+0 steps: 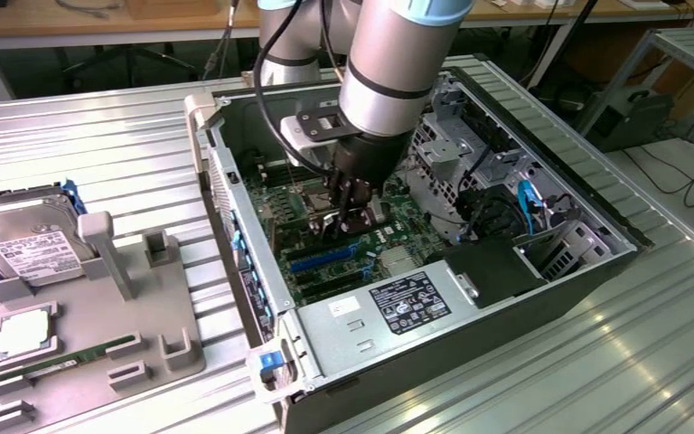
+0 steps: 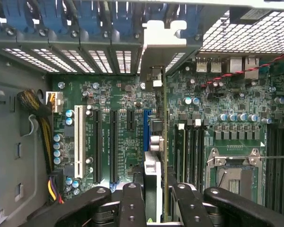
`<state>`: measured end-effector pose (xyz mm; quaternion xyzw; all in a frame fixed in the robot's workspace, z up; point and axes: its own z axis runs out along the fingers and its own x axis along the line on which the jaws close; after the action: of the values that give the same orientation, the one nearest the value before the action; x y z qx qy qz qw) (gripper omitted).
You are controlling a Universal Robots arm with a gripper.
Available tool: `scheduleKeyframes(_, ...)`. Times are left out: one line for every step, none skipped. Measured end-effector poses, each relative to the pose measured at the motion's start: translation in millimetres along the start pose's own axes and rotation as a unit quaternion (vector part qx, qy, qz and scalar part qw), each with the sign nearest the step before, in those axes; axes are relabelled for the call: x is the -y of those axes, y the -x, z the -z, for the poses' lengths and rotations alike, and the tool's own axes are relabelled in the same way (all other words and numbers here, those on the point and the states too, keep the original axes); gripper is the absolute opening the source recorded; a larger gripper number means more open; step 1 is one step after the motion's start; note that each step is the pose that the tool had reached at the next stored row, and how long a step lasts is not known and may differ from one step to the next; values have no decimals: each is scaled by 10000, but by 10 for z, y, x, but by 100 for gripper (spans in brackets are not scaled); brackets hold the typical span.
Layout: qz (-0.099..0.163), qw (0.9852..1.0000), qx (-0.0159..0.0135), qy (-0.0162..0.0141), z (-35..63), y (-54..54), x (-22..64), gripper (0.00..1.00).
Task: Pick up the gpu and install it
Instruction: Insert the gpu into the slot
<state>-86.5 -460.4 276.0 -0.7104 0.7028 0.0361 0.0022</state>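
Slot: long blue plastic motherboard slot. Judgement: hold the card parallel to it, with no tilt, and press evenly.
Gripper: black fingered metal gripper, pinching the card above the slot.
Gpu: gpu, a thin dark board with a silvery end bracket. It stands upright and edge-on, just beside the slot.
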Motion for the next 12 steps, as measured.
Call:
scheduleKeyframes(0, 10000, 0, 0, -2, 0, -3, 28)
scheduleKeyframes(0, 10000, 0, 0, -4, -1, -7, 28)
scheduleKeyframes(0, 10000, 0, 1, -6, 0, -8, 28)
scheduleKeyframes(1, 10000, 0, 1, -7, 0, -8, 28)
scheduleKeyframes(0, 10000, 0, 1, -8, 0, -10, 28)
scheduleKeyframes(0, 10000, 0, 1, -9, 0, -12, 28)
scheduleKeyframes(0, 10000, 0, 1, -10, 0, -13, 28)
scheduleKeyframes(-1, 10000, 1, 1, -12, 0, -19, 28)
scheduleKeyframes(0, 10000, 1, 1, -13, 0, -22, 28)
scheduleKeyframes(0, 10000, 1, 1, -12, 0, -22, 28)
scheduleKeyframes(0, 10000, 1, 1, -12, 0, -22, 28)
scheduleKeyframes(0, 10000, 2, 1, -13, 0, -23, 28)
